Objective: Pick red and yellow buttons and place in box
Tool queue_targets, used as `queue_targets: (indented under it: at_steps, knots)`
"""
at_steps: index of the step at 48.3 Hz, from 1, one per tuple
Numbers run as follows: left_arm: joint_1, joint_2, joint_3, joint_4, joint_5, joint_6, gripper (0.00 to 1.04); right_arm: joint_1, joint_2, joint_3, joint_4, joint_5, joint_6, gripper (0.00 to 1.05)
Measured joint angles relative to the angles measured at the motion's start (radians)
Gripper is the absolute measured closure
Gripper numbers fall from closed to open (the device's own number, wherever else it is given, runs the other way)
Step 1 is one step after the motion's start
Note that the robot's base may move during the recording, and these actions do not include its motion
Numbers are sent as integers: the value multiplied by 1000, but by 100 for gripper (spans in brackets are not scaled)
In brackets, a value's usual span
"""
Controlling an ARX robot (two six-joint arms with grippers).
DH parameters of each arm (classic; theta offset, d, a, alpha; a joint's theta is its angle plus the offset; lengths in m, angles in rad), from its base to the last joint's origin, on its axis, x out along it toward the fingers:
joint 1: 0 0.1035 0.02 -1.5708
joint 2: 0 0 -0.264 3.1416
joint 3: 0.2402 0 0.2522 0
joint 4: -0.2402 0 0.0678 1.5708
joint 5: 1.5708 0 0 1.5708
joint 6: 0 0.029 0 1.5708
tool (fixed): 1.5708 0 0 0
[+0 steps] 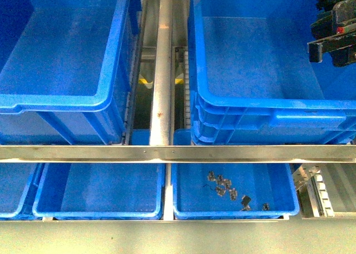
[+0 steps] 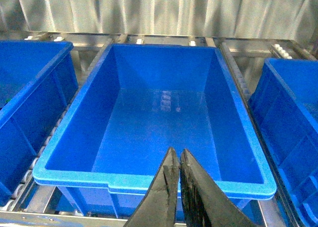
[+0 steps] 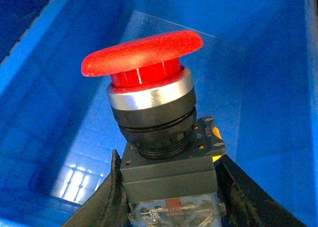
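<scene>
Crates are sitting side by side beyond the steel rail (image 1: 167, 153): the box (image 1: 267, 101) towards its right end and a second crate (image 1: 61, 101) towards its left end, both showing bare blue floors. The right gripper (image 3: 171, 187) is hovering over the box, its fingers clamping the grey body of the red button (image 3: 144, 63). The left gripper (image 2: 178, 155) is hanging with its tips pressed together, gripping nothing. On the near side of the rail, a shallow tray (image 1: 289, 201) is holding small dark metal parts (image 1: 225, 187); the neighbouring tray (image 1: 100, 212) is lying bare.
</scene>
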Motion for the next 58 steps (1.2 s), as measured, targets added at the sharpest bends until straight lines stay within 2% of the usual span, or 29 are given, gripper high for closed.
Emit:
queue_targets:
  at_steps: [17, 58]
  knots:
    - [0, 92, 0, 92, 0, 0, 102, 16, 64, 57, 2, 23, 5, 70]
    - [0, -170, 0, -177, 0, 0, 102, 37, 99, 98, -7, 28, 20, 70]
